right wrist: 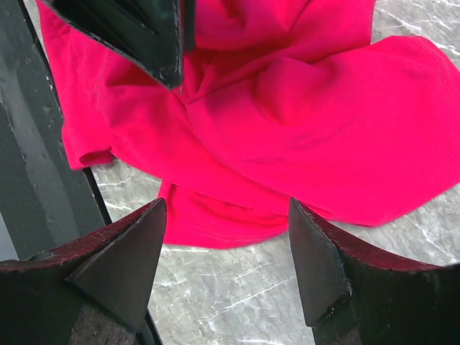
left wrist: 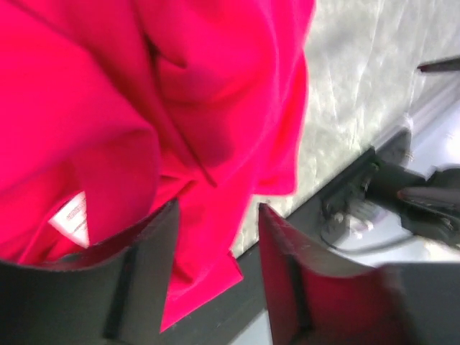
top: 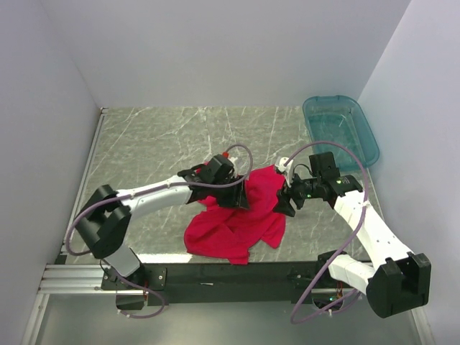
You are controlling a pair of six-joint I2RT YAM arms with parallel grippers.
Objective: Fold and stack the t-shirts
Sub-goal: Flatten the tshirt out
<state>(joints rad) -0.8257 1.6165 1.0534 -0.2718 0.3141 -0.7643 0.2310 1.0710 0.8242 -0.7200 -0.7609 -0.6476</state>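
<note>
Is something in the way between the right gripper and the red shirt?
No, nothing visible. The right gripper hovers open over the edge of the red t-shirt, with nothing between. The left gripper is over the t-shirt too, but off to one side.

Red t-shirt point(top: 237, 223), crumpled, unfolded, single heap

Marble tbl point(top: 158, 136): crumpled red tee point(top: 241, 224), teal bin point(top: 341, 131).
</note>
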